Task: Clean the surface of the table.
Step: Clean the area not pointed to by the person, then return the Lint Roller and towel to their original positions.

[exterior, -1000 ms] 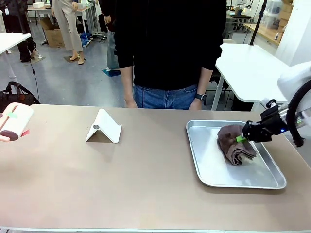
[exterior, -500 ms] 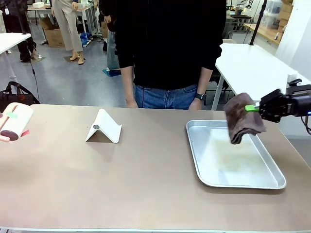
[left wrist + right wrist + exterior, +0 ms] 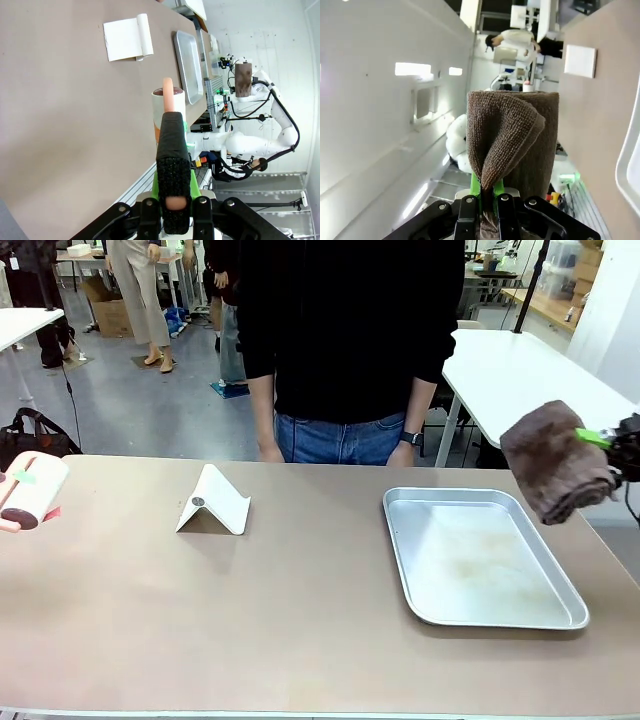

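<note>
Clamping brown cloth (image 3: 555, 472), right gripper (image 3: 592, 437) beside tan table (image 3: 300, 620); left gripper (image 3: 174, 120) clamped on roller (image 3: 161, 102); grey floor (image 3: 130, 410) beyond.

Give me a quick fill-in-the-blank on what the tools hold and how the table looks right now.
1. The right tool is shut on a brown ____.
2. The silver tray on the table holds ____.
3. The left tool grips a white roll by its ____.
4. In the front view, the white folded stand sits to the tray's ____.
Missing words: cloth; nothing; handle; left.
</note>
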Controlling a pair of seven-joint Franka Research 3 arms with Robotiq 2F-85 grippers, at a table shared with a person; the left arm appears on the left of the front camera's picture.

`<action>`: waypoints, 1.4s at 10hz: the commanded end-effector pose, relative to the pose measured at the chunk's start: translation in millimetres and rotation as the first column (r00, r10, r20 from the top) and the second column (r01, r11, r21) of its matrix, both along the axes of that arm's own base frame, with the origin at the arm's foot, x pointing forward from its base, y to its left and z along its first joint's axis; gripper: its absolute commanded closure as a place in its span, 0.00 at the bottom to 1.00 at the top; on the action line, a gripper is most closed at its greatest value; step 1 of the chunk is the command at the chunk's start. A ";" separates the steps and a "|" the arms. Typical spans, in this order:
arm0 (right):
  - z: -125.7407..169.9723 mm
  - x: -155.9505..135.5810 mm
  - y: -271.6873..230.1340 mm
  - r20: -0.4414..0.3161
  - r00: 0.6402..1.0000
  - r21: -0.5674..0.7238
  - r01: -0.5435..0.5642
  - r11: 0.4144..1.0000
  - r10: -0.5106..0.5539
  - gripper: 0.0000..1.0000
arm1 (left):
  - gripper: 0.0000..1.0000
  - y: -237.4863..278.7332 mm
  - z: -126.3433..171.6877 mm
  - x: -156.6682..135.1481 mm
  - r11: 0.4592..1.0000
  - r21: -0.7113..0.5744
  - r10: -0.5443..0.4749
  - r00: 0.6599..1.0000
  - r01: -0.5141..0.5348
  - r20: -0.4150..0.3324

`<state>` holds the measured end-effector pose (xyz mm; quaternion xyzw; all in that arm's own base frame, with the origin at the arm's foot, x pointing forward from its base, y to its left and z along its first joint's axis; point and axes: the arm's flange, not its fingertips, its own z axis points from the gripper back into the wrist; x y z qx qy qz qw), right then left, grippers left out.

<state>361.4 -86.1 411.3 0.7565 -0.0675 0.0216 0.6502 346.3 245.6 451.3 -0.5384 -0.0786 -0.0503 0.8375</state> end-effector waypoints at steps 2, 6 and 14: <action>8.6 -35.9 -48.9 -0.049 0.999 -0.142 -0.003 0.990 -0.004 0.89 | 0.78 -0.8 3.9 -0.4 1.000 -0.001 0.004 1.000 -0.004 -0.011; -2.7 -57.1 -87.5 -0.050 0.997 -0.111 0.061 0.992 -0.067 0.89 | 0.78 -0.8 3.9 -0.4 1.000 -0.001 0.004 1.000 -0.004 -0.011; 1.2 -63.6 -92.6 -0.046 0.995 -0.130 0.078 0.988 -0.084 0.89 | 0.78 -0.8 3.9 -0.4 1.000 -0.001 0.004 1.000 -0.004 -0.011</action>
